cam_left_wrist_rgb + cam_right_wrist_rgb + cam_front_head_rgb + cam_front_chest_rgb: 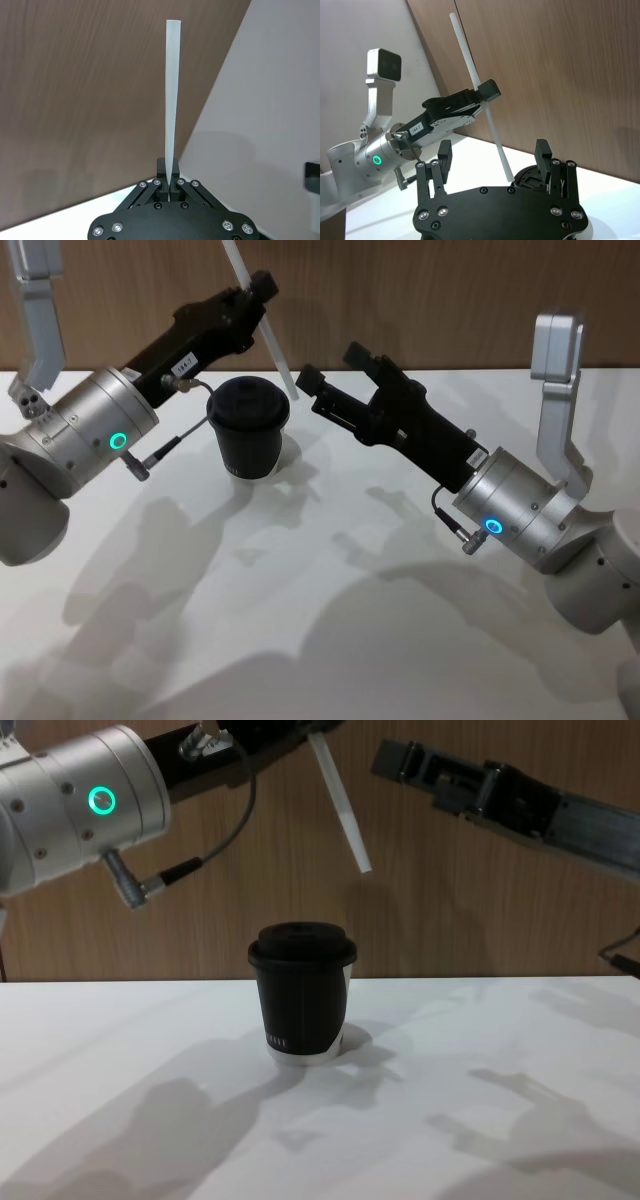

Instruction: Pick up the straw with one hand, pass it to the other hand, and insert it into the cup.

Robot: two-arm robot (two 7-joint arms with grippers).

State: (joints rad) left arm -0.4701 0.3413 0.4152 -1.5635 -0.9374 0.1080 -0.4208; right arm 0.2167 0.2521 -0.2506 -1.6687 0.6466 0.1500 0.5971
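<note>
A smooth white bench point(300, 660) spreads across the foreground, crossed by soft grey shadows point(180, 540), and it meets a wall of brown wood-grain panels point(450, 300) at the back, with a plain pale wall point(355, 25) adjoining those panels at one side.

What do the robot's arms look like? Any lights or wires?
Each has a silver cylindrical wrist with a glowing ring light and a thin black cable. The left gripper and right gripper are long and black; the left bears a small white label.
</note>
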